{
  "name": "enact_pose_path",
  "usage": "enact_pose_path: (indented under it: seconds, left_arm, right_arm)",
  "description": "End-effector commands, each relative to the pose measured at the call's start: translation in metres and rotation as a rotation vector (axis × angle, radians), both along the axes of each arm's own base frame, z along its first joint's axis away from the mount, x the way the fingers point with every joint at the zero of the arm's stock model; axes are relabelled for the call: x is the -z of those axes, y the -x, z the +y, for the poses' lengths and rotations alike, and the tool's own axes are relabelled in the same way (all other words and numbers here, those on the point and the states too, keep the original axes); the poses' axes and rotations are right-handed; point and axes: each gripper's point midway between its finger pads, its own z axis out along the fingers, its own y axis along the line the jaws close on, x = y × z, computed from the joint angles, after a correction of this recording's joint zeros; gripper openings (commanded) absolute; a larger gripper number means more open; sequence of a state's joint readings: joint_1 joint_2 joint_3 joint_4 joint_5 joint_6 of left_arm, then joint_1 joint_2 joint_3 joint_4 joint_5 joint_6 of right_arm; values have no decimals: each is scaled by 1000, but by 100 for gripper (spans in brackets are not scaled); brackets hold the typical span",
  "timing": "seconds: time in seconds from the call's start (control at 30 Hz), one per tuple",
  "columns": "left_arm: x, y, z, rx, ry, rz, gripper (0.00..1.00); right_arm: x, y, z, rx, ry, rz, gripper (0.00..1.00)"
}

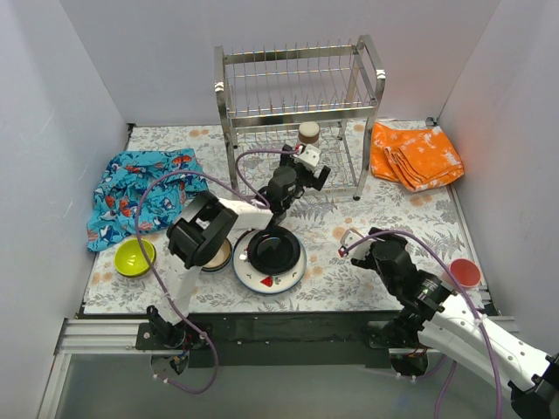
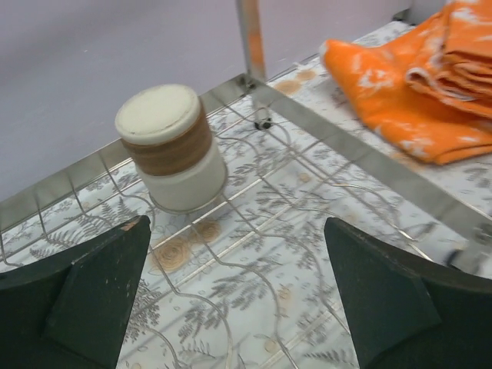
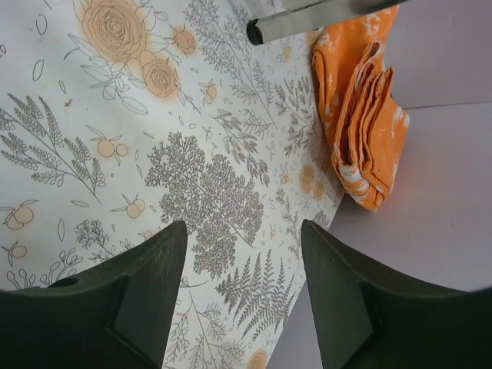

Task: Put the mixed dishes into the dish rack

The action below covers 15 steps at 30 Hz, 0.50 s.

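Note:
The chrome dish rack (image 1: 297, 96) stands at the back centre. A white cup with a brown band (image 2: 171, 146) stands upside down on its lower wire shelf (image 2: 254, 231); the top view shows this cup (image 1: 308, 133) too. My left gripper (image 2: 238, 254) is open just in front of it, nothing between the fingers, and it reaches into the rack's lower tier (image 1: 307, 166). A black plate (image 1: 272, 251) lies on a white red-patterned plate (image 1: 288, 278) at the front. My right gripper (image 3: 242, 238) hangs open and empty above the mat, right of the plates (image 1: 349, 244).
A lime bowl (image 1: 135, 257) and a tan bowl (image 1: 214, 259), partly under the left arm, sit front left. A red bowl (image 1: 465, 272) sits front right. A blue patterned cloth (image 1: 140, 192) lies left, an orange cloth (image 1: 415, 155) right of the rack.

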<state>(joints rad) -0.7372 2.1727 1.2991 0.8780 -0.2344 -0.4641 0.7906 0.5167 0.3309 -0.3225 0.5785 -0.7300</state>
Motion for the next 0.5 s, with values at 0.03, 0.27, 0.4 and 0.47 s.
enact_pose_path:
  seconds: [0.03, 0.27, 0.4, 0.47]
  left_arm:
    - [-47, 60, 1, 133, 48, 38, 97]
    - [-53, 156, 7, 314, 42, 161, 95]
    - [-56, 215, 11, 499, 20, 283, 91]
    - [-50, 245, 16, 596, -14, 334, 90]
  right_arm:
    - [-22, 6, -12, 59, -23, 33, 69]
    - [-31, 28, -31, 126, -16, 212, 70]
    - [-27, 38, -52, 262, -4, 355, 71]
    - [-30, 43, -58, 313, -2, 402, 71]
